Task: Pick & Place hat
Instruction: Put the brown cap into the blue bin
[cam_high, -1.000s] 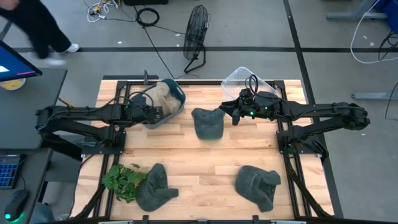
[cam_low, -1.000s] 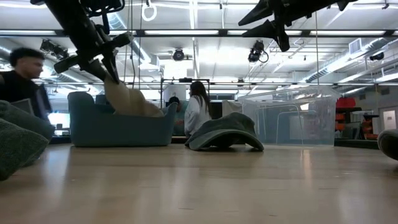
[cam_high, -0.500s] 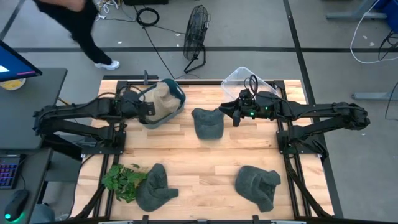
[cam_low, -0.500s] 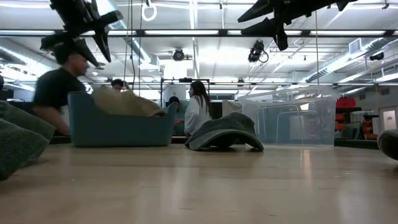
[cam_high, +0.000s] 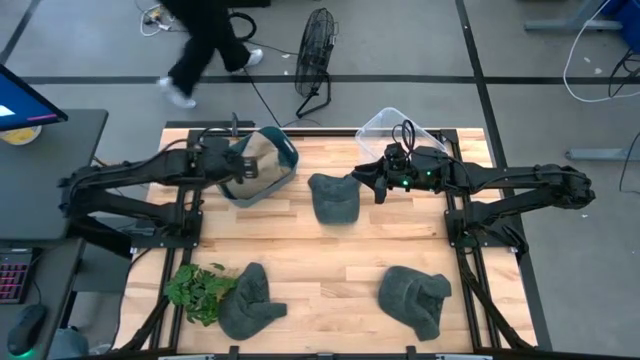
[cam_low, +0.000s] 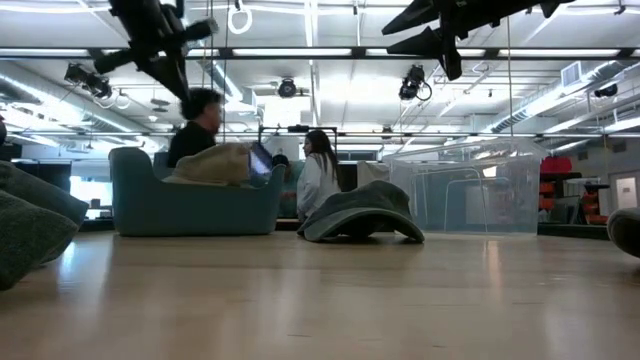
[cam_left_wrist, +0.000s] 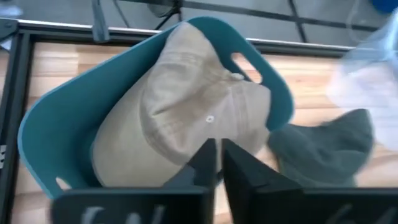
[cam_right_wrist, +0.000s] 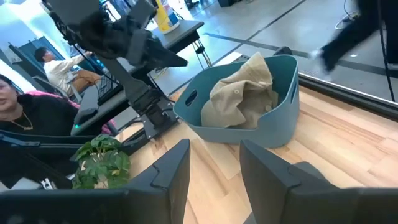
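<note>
A tan hat (cam_left_wrist: 186, 106) lies crumpled inside the teal bin (cam_high: 288, 160) at the table's far left, resting on the bin's floor and walls. My left gripper (cam_left_wrist: 217, 158) hangs shut above the hat, clear of it; the low view shows the gripper (cam_low: 165, 50) well above the bin. A green hat (cam_high: 334, 197) rests on its brim on the table's middle. My right gripper (cam_high: 362, 178) hovers open just right of that hat, high above the table (cam_low: 440, 45).
Two more green hats (cam_high: 250, 300) (cam_high: 415, 298) lie near the table's near edge, with a leafy plant (cam_high: 195, 290) at the near left. A clear plastic container (cam_high: 395, 128) stands at the far edge behind my right gripper. A person walks past beyond the far edge.
My left gripper let go of the tan hat, which hung from it into the bin and has dropped to lie inside. The gripper then rose and drew slightly toward the far edge. A person walked from left to right behind the table.
</note>
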